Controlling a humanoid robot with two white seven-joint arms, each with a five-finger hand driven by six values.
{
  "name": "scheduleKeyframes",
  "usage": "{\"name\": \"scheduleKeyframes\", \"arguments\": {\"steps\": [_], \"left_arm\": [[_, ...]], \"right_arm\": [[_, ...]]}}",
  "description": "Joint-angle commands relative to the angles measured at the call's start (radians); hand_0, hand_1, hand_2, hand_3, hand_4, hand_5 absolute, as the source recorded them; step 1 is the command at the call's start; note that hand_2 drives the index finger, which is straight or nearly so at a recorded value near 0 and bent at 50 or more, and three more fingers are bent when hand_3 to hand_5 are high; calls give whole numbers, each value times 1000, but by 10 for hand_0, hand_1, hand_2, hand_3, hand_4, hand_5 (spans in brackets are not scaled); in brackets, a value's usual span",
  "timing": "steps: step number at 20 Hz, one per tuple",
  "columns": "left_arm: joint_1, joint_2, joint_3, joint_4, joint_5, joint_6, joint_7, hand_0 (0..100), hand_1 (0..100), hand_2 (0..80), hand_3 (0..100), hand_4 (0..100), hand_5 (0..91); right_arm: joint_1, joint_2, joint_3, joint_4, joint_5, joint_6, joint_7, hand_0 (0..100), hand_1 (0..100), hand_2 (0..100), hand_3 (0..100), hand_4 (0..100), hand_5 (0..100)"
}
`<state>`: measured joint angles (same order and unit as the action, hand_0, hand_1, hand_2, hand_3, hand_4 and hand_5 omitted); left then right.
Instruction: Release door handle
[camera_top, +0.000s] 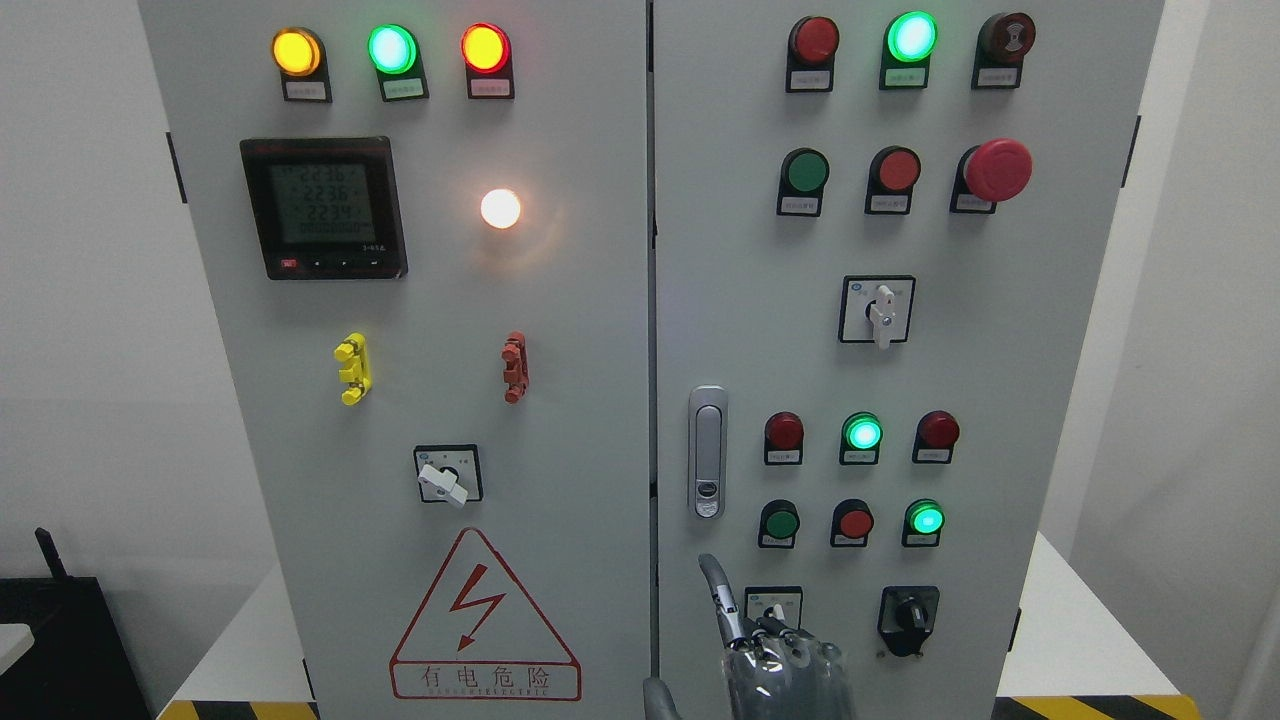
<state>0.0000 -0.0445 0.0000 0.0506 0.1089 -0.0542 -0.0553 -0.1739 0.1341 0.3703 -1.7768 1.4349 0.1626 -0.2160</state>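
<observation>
One door handle (707, 452), silver, recessed, upright, sits on the right-hand cabinet door (900, 350) close to the centre seam, below mid-height. We log it as free: nothing touches it.

One robot hand (775, 655), rising at the bottom edge just right of the seam; we cannot see from which side its arm enters, so we call it only a hand. Its fingers (720, 598) hold nothing: one is extended upward, its tip below the handle's lower end and clear of it, while the others are curled at the knuckles. The handle thus lies above the fingers and slightly to their left, apart from them.

Items just beside the hand: a selector switch (773, 605) partly hidden behind the knuckles, a black rotary knob (908, 618) to its right, and two rows of pushbuttons (856, 522) and lit green lamps above.

Hazards, in our judgement: the release looks still to come, so the risk lies in the approach. The raised finger could catch the handle's lower end if the hand lifts, and the knuckles could nudge the selector switch or a pushbutton if it drifts rightward or towards the panel.

Further out: the left door carries a digital meter (323, 208), indicator lamps and a warning triangle (485, 620).
</observation>
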Motion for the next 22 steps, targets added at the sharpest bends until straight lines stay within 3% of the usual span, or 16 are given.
{"name": "scheduleKeyframes", "arguments": {"steps": [1,12,22], "left_arm": [[-26,0,17,0,0,1,0,120,389,0,0,0,0],[-26,0,17,0,0,1,0,120,389,0,0,0,0],[-26,0,17,0,0,1,0,120,389,0,0,0,0]], "right_arm": [[-50,1,1,40,13,11,20,268,290,0,1000,953,1000],[-117,2,-18,86,2,35,35,316,288,0,1000,941,1000],[-119,2,-22,97,-2,44,52,332,286,0,1000,937,1000]]}}
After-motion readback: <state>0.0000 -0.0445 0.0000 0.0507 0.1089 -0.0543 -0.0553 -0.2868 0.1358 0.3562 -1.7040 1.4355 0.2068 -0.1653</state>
